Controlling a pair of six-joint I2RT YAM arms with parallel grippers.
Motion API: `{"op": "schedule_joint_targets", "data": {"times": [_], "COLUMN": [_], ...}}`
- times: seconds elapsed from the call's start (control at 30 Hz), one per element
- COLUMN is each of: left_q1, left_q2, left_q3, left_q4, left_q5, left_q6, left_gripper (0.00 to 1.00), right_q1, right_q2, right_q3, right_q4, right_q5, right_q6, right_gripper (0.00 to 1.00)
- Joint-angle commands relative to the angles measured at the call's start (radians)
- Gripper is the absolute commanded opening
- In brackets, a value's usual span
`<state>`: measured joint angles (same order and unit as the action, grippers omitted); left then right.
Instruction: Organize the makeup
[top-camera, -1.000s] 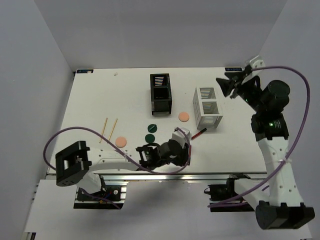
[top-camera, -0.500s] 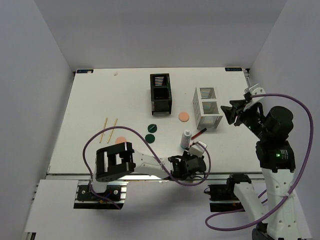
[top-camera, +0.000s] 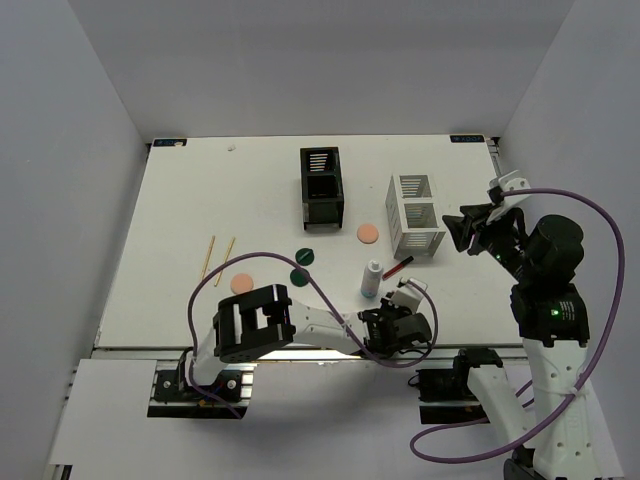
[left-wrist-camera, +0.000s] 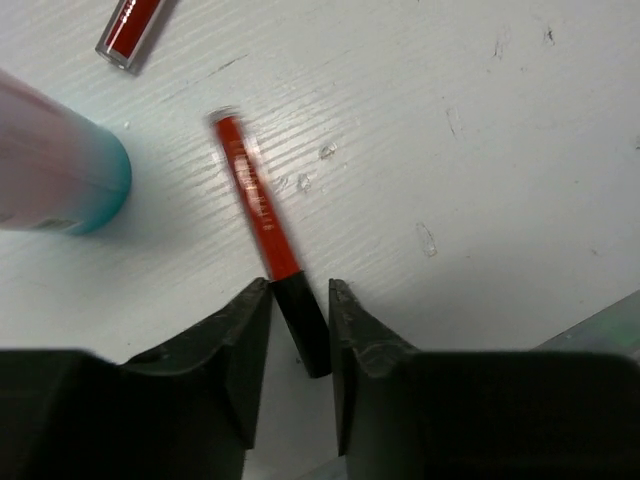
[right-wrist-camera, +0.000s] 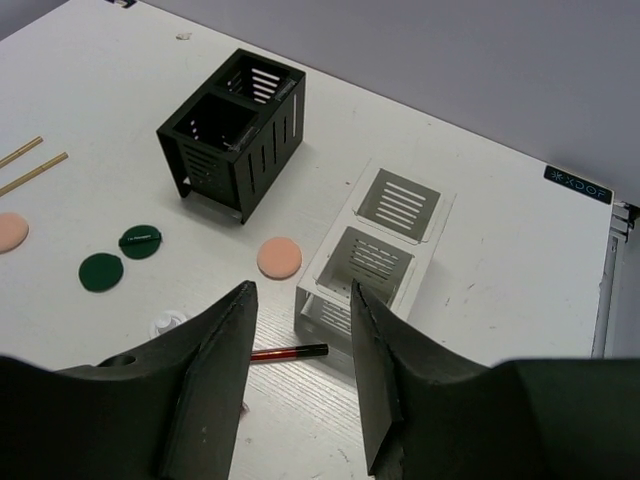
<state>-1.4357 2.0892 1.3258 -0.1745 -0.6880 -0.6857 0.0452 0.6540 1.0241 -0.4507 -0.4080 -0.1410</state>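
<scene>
Near the front edge of the bench (top-camera: 180, 200), right of the white bottle (top-camera: 372, 278) — that's where the left arm has swung in the last second; it was in front of the bottle before. Left jaws are now spread either side of the red pencil (left-wrist-camera: 258, 200), at its black cap, not clamped from what I see. The pencil lies flat: slim red barrel, black cap, slightly blurred. Right jaws spread, empty — dropped from the far corner to hover beside the white organizer (top-camera: 417, 213). Reads as pick setup; sorting barely begun.
</scene>
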Motion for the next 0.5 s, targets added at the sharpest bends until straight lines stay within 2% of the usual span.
{"op": "schedule_joint_targets", "data": {"times": [0.0, 0.03, 0.07, 0.2, 0.33, 0.37, 0.47], "left_q1": [-0.003, -0.003, -0.005, -0.006, -0.023, -0.026, -0.028], "left_q2": [0.015, 0.011, -0.007, -0.104, -0.26, -0.297, -0.437], "left_q3": [-0.007, -0.016, -0.04, -0.115, -0.23, -0.249, -0.3], "left_q4": [-0.076, -0.072, -0.063, 0.012, 0.134, 0.185, 0.24], "left_q5": [0.027, 0.034, 0.041, 0.087, 0.175, 0.233, 0.3], "left_q6": [0.002, 0.002, 0.0, 0.014, 0.095, 0.112, 0.139], "left_gripper": [0.38, 0.32, 0.22, 0.08, 0.01, 0.0, 0.0], "right_q1": [-0.005, -0.005, -0.005, -0.005, -0.005, -0.005, -0.005], "right_q2": [-0.007, -0.008, -0.008, -0.01, -0.008, -0.007, -0.002], "right_q3": [0.016, 0.022, 0.025, 0.037, 0.048, 0.054, 0.067], "right_q4": [0.02, 0.018, 0.015, 0.012, 0.015, 0.018, 0.029], "right_q5": [0.018, 0.021, 0.024, 0.034, 0.041, 0.044, 0.054], "right_q6": [0.012, 0.014, 0.014, 0.018, 0.027, 0.03, 0.041], "right_gripper": [0.48, 0.48, 0.48, 0.48, 0.47, 0.47, 0.47]}}
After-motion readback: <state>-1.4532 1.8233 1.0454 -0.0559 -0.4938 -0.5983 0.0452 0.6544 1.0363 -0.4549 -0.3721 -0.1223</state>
